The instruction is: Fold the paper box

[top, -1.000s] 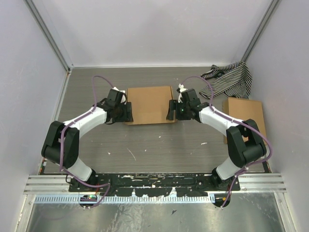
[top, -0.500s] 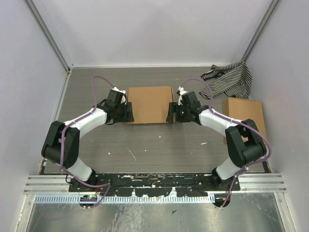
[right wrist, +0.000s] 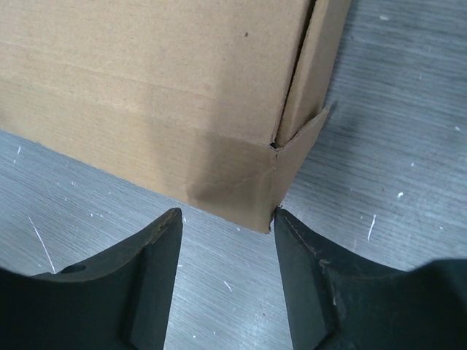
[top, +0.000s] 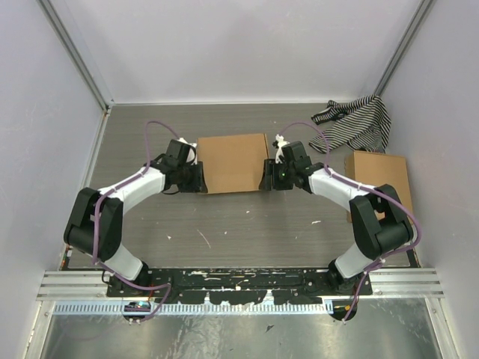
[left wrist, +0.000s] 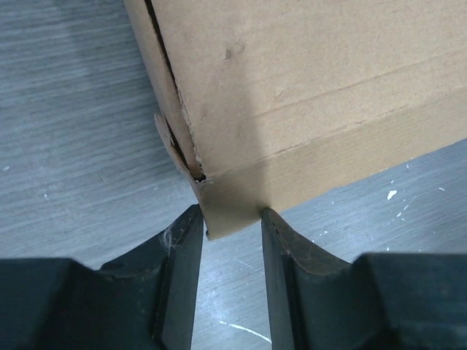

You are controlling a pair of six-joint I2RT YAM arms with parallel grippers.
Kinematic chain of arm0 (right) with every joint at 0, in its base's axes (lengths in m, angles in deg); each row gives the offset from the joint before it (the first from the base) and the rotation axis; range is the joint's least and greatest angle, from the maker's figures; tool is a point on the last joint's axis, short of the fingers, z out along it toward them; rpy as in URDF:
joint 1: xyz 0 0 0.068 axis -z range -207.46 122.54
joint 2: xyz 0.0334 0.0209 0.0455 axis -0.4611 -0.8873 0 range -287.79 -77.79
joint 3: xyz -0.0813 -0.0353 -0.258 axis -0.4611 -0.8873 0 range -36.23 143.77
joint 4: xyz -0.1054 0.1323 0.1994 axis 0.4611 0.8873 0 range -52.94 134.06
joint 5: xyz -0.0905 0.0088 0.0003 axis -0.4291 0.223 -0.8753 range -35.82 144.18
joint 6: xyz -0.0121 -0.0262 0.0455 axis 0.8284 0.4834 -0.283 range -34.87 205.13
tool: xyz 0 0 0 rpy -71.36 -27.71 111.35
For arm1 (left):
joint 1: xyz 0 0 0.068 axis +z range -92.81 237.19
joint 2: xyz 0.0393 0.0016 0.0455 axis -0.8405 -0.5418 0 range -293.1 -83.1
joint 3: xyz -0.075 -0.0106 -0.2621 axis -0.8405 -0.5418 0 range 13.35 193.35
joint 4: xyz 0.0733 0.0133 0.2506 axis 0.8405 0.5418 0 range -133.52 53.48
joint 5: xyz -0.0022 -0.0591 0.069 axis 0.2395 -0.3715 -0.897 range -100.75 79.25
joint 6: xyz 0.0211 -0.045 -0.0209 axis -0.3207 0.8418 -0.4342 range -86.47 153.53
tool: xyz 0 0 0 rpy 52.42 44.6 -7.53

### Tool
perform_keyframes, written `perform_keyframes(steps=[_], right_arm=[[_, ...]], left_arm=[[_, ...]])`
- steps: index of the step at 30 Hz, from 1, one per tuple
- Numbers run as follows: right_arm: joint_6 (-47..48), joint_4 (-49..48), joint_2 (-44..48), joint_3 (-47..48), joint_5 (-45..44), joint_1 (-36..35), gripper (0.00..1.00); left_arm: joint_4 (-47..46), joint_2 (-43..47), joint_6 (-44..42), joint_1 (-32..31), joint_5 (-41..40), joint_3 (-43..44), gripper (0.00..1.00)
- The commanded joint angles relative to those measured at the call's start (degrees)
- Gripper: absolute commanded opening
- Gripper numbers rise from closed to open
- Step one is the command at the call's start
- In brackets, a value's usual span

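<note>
The paper box (top: 232, 161) lies closed and flat on the grey table, brown lid up. My left gripper (top: 196, 179) is at its near left corner. In the left wrist view that corner of the paper box (left wrist: 292, 87) sits between the tips of the left gripper (left wrist: 230, 215), and both fingers touch the cardboard. My right gripper (top: 268, 178) is at the near right corner. In the right wrist view the paper box (right wrist: 160, 95) ends just above the right gripper (right wrist: 226, 213). One fingertip (right wrist: 281, 217) touches the corner, while the other stands apart from the box.
A black-and-white striped cloth (top: 355, 123) lies at the back right. A second brown cardboard box (top: 378, 183) sits by the right wall. Walls close in the table on three sides, and a metal rail (top: 239, 280) runs along the near edge.
Both grippers have stayed at the box's near corners and their jaws have narrowed. The left one has come to pinch its corner. The box has turned slightly.
</note>
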Motion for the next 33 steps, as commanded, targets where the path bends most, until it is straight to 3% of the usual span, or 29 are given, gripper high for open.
perform_keyframes(steps=[1,7,16,33], right_arm=[[-0.1,3.2,4.0,3.7,1.1,-0.4,0.56],[0.5,9.1,4.2,7.7,2.1,-0.4,0.46],[-0.4,11.3,5.4,9.9,3.9,0.1,0.39],[0.6,18.3,2.7,14.6,11.0,3.9,0.40]], left_arm=[[5.0,2.8,0.2,-0.2,3.5,4.0,0.42],[8.1,4.2,0.7,0.4,5.4,5.9,0.38],[7.1,5.5,3.1,4.1,12.2,5.5,0.33],[9.2,6.0,4.2,8.5,21.1,6.6,0.36]])
